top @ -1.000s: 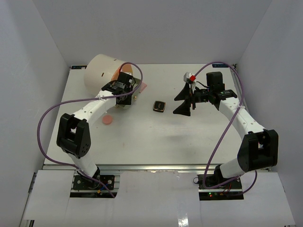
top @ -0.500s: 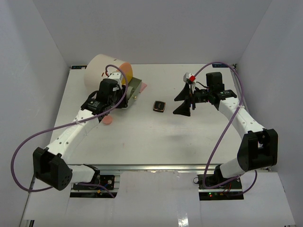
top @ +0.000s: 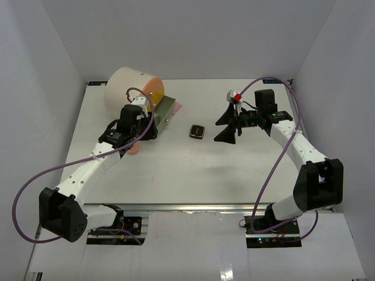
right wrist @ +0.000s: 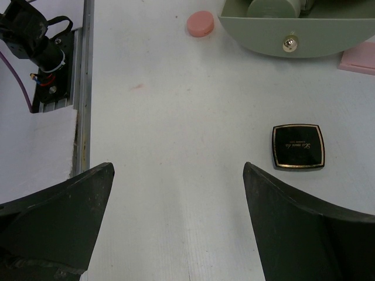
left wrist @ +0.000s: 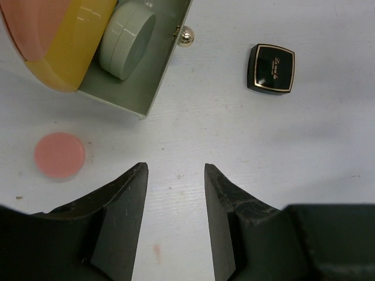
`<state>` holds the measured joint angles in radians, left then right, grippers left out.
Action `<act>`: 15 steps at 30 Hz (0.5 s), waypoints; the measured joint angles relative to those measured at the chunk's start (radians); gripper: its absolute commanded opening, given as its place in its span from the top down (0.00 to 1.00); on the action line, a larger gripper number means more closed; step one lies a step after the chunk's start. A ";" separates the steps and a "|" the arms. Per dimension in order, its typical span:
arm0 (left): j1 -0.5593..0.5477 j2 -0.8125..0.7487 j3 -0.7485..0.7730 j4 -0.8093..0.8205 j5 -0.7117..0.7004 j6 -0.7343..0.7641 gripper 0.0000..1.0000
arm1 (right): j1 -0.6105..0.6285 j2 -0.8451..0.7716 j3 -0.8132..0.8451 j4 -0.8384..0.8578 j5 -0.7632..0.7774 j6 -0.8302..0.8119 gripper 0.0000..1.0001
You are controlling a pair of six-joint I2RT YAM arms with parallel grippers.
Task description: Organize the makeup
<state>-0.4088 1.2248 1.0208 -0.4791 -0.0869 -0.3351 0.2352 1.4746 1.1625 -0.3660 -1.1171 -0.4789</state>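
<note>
A black-gold square compact [top: 197, 131] lies flat mid-table; it also shows in the left wrist view [left wrist: 270, 69] and the right wrist view [right wrist: 297, 146]. A round pink pad [left wrist: 59, 155] lies on the table left of my left gripper [left wrist: 176, 170], which is open, empty and above bare table near the drawer [top: 147, 130]. A pale round jar [left wrist: 128, 38] sits in the open grey-green drawer [left wrist: 158, 76]. A pink square pad [top: 176, 107] lies beside the drawer. My right gripper [top: 224, 127] [right wrist: 179, 167] is wide open and empty, right of the compact.
The large cream cylinder [top: 126, 88] lies at the back left with its orange-yellow front [left wrist: 70, 41] facing the drawer. The drawer has a small brass knob [left wrist: 186, 37]. White walls enclose the table. The table's metal edge rail [right wrist: 82, 88] shows in the right wrist view.
</note>
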 measured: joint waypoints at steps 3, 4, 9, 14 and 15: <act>0.000 0.031 0.013 0.017 0.019 0.001 0.48 | 0.000 0.000 0.000 0.000 0.000 0.000 0.02; 0.000 0.049 0.021 0.024 0.025 0.002 0.50 | 0.000 0.000 0.000 0.000 0.000 0.000 0.02; 0.000 0.167 0.084 0.056 0.058 0.013 0.58 | 0.000 0.000 0.000 0.000 0.000 0.000 0.02; 0.001 0.298 0.189 0.077 0.090 0.032 0.70 | 0.000 0.000 0.000 0.000 0.000 0.000 0.02; 0.001 0.322 0.205 0.085 0.083 0.035 0.71 | -0.001 0.000 0.000 0.000 0.000 0.000 0.02</act>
<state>-0.4080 1.5470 1.2261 -0.3941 -0.0035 -0.2998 0.2344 1.4748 1.1625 -0.3660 -1.1168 -0.4791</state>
